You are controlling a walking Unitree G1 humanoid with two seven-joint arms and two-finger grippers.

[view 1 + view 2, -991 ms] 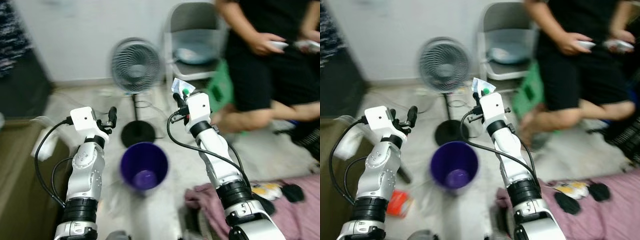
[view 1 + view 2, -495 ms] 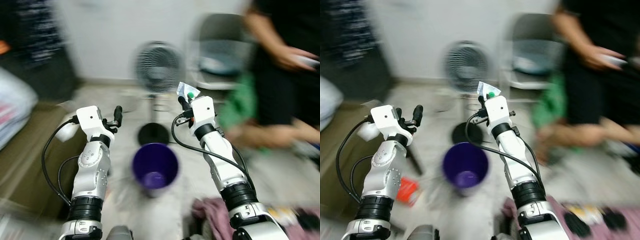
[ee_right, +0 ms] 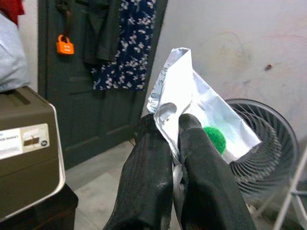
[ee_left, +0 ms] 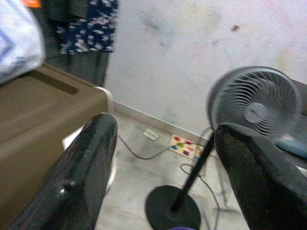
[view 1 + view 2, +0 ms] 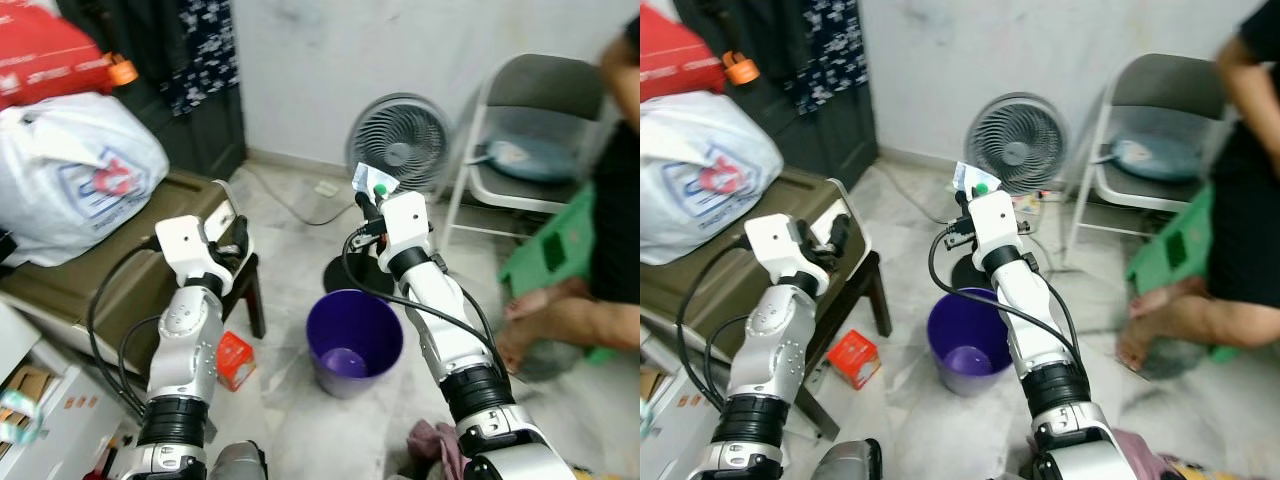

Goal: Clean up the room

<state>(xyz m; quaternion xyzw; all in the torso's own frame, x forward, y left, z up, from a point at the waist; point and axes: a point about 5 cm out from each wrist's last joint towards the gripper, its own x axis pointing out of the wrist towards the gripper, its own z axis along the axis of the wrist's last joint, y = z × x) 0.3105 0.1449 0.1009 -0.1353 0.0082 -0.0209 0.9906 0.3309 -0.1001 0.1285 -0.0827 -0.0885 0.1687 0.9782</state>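
My right gripper is shut on a crumpled silver wrapper with a green spot; in the left eye view the wrapper stands above the wrist, held up beyond the far rim of a purple bucket on the floor. My left gripper is open with nothing between its fingers, raised near a brown box on the left.
A standing fan is behind the bucket, a grey folding chair to its right. A person sits at the far right beside a green stool. A white bag lies on the box; a red carton lies on the floor.
The camera has swung left and steadied: box and bag came into view, the person slid to the right edge. Both grippers keep their pose and the wrapper stays held.
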